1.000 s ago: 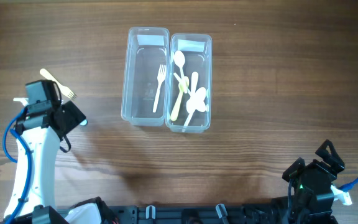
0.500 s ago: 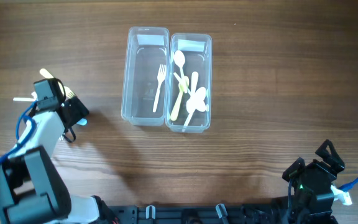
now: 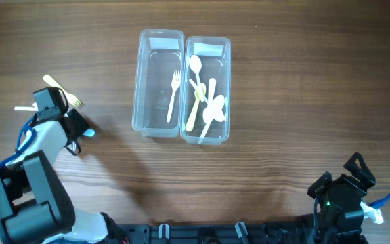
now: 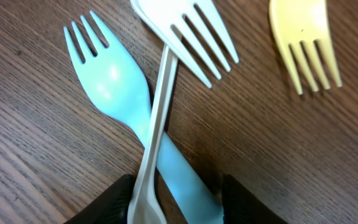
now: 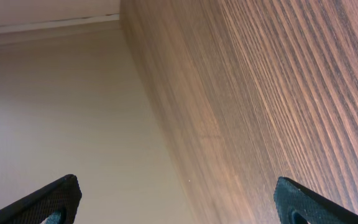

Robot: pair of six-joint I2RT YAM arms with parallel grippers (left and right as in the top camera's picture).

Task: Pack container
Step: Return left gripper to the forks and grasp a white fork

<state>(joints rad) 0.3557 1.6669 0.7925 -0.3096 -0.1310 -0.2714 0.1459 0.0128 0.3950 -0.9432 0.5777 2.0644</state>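
Presently: left gripper point(image 4: 176, 202) astride crossed handles of white fork point(image 4: 188, 25) and blue fork point(image 4: 114, 78), clamping not discernible; yellow fork point(image 4: 300, 37) beyond fingertips, apart. Right gripper point(image 5: 179, 202) spread wide. Clear containers point(image 3: 156, 102) side by side, label writing illegible.

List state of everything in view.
left container, open, one fork inside
right container, open, several spoons inside
blue fork, on table, under white fork
white fork, lying across blue fork
yellow fork, on table, apart
left gripper, jaws around both crossed handles, grip unclear
right gripper, jaws open, empty
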